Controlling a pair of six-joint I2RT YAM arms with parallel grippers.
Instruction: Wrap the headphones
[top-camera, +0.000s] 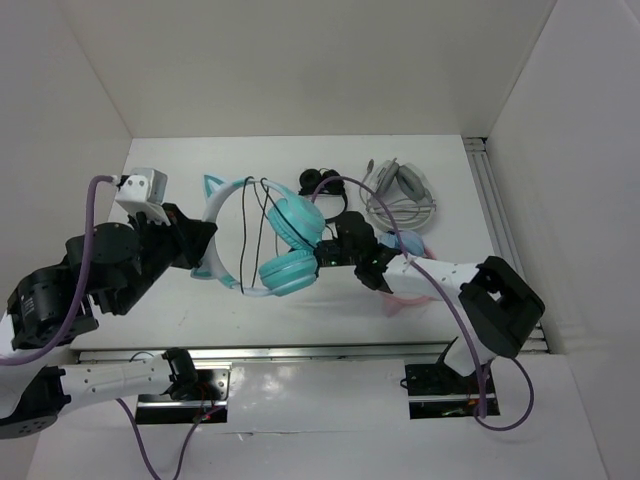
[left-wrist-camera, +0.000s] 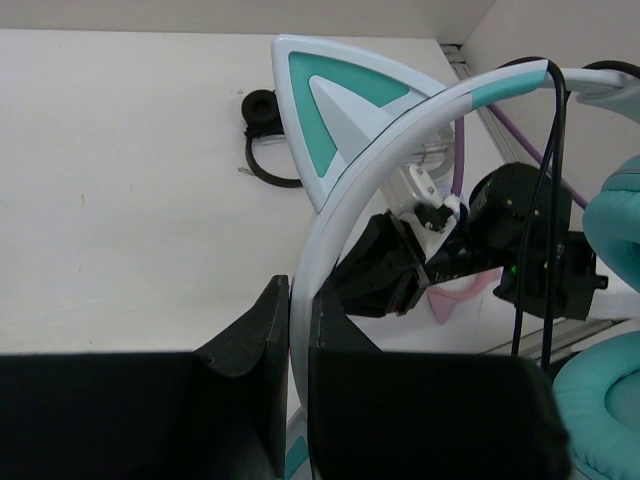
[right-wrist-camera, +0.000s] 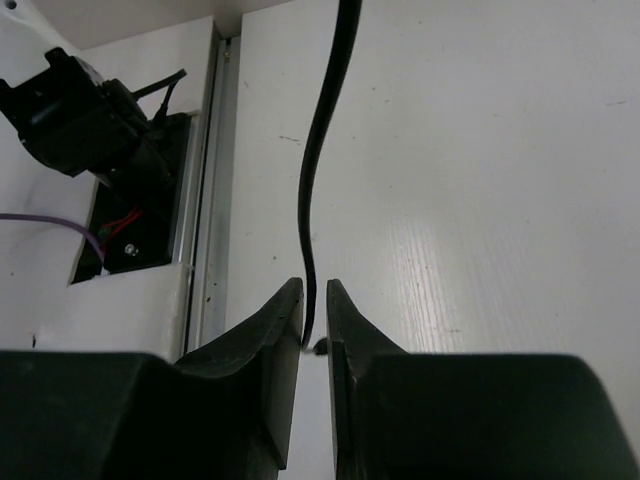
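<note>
White walls enclose the white surface (top-camera: 260, 155). At its middle, the left gripper (left-wrist-camera: 298, 310) is clamped on the headband (left-wrist-camera: 330, 220) of the headphones (top-camera: 295, 220). The right gripper (right-wrist-camera: 314, 300) stands slightly apart around their black cable (right-wrist-camera: 318, 150).

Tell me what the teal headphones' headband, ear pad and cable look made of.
Headband: hard plastic, it seems; smooth, faintly glossy, holding a rigid curve. Ear pad: probably leatherette over foam; puffy, matte teal. Cable: thin black rubbery or vinyl jacket, bending loosely.
</note>
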